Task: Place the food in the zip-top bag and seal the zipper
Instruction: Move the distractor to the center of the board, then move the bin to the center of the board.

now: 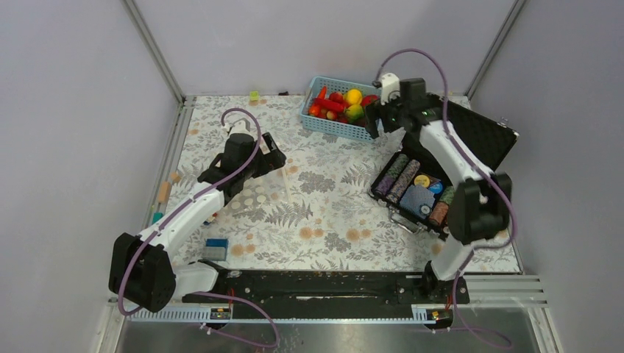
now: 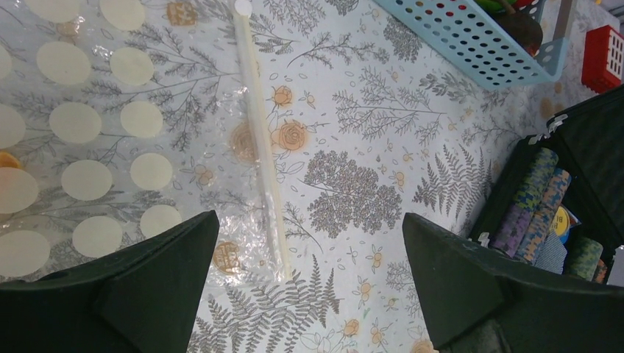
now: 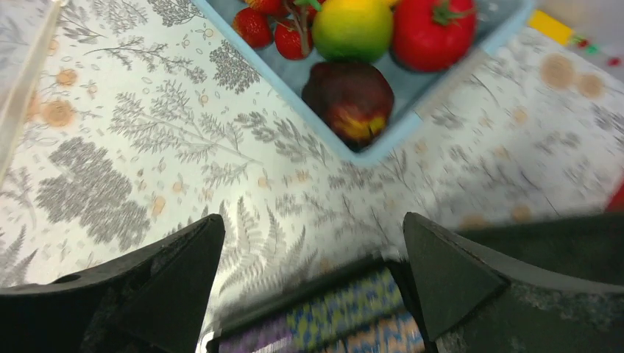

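Floral-printed cloth covers the surface [image 1: 324, 220]. On its left half the clear soft zip-top bag with white dots [image 2: 110, 147] lies flat below the left tool [image 2: 309, 228], whose jaws stand wide apart and hold nothing. At the far middle sits the light-blue slotted plastic basket [image 1: 332, 126], heaped with glossy toy food [image 3: 353, 29]. The right tool [image 3: 313, 235], equally wide and empty, hovers just short of its near corner, so the right arm is nearer. The bag's whitish zipper strip [image 2: 261, 147] runs away from the arms, along the edge facing the basket
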Robot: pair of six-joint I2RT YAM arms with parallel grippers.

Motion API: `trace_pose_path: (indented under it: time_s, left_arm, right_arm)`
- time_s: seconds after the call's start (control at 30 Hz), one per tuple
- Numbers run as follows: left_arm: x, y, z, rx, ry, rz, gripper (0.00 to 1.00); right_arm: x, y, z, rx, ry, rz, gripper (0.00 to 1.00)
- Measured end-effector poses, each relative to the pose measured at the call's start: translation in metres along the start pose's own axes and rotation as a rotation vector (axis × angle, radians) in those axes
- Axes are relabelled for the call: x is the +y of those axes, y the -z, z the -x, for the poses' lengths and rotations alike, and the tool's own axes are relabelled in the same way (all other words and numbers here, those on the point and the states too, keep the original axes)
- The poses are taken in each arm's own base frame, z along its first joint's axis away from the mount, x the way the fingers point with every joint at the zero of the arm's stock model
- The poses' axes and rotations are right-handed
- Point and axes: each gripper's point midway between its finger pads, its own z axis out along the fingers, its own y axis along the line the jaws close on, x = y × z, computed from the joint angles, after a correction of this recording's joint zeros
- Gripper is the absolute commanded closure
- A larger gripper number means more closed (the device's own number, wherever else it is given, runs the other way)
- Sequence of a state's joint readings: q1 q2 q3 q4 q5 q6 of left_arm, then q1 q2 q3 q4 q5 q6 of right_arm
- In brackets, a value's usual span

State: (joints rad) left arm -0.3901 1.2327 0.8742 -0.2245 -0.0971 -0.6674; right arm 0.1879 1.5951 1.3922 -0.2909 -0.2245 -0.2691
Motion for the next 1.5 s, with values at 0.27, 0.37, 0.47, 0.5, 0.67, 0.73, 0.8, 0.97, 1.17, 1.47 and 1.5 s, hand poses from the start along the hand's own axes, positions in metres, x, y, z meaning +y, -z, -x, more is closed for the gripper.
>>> trace_pose_path:
  time_s: [0.27,0.37,0.47,0.5,0.67,0.73,0.8,0.97,1.17,1.47,1.5]
  left_arm:
    - [0.000,-0.001,-0.005,0.021,-0.005,-0.004,0.01]
    - [0.000,-0.001,-0.005,0.022,-0.006,-0.003,0.01]
    - [0.000,-0.001,-0.005,0.020,-0.005,-0.005,0.01]
    - [0.000,-0.001,-0.005,0.020,-0.005,-0.005,0.01]
    - [0.001,-0.003,-0.007,0.031,-0.006,-0.002,0.01]
    - [0.002,-0.004,-0.009,0.037,-0.007,0.001,0.01]
    - [0.002,-0.005,-0.010,0.040,-0.007,0.002,0.01]
    - [0.002,-0.006,-0.009,0.036,-0.006,0.002,0.01]
    - [0.006,-0.004,-0.013,0.040,-0.006,0.008,0.01]
    - [0.006,0.001,-0.013,0.032,0.004,0.003,0.01]
    - [0.006,0.001,-0.013,0.032,0.005,0.002,0.01]
  right_arm:
    - [0.018,-0.122,-0.014,0.205,0.086,0.119,0.04]
    - [0.018,-0.133,-0.024,0.256,0.096,0.138,0.04]
    - [0.021,-0.135,-0.034,0.302,0.107,0.156,0.04]
    - [0.022,-0.135,-0.036,0.313,0.113,0.160,0.04]
    - [0.026,-0.148,-0.044,0.358,0.152,0.187,0.08]
    - [0.028,-0.156,-0.049,0.380,0.167,0.198,0.09]
    - [0.028,-0.159,-0.049,0.391,0.185,0.201,0.11]
    - [0.036,-0.157,-0.050,0.419,0.222,0.229,0.23]
    - [0.071,-0.151,-0.063,0.483,0.278,0.299,0.28]
    - [0.124,-0.143,-0.073,0.535,0.290,0.360,0.44]
    - [0.129,-0.142,-0.076,0.545,0.272,0.359,0.45]
